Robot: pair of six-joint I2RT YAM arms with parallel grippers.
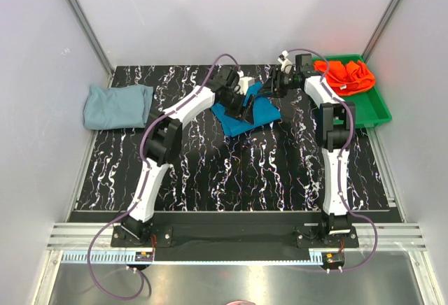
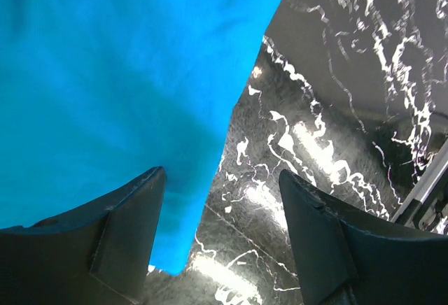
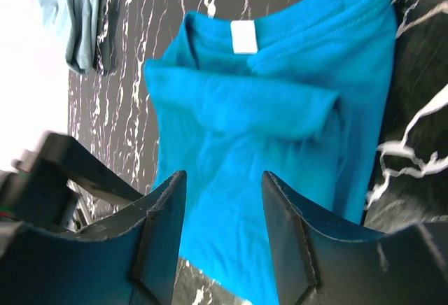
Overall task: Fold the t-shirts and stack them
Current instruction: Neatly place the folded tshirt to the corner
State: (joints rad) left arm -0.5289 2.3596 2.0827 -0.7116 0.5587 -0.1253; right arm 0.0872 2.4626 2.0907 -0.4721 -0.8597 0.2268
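Both arms reach forward and bend inward, meeting over the teal-blue t-shirt (image 1: 262,115) that lies partly folded mid-desk (image 1: 245,172). The left end effector (image 2: 220,175) tips down, jaws wide and empty, one finger over the shirt's edge and the other over bare desk. The right end effector (image 3: 224,175) hangs above the cloth, jaws parted, gripping nothing. The grey-blue t-shirt (image 1: 115,105) lies folded far left, and the orange-red t-shirt (image 1: 346,74) sits in the green tray (image 1: 374,112).

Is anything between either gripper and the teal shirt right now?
Nothing visible does. The left gripper hangs open over the edge of the teal shirt; the right gripper is open above its middle, with only cloth ahead.
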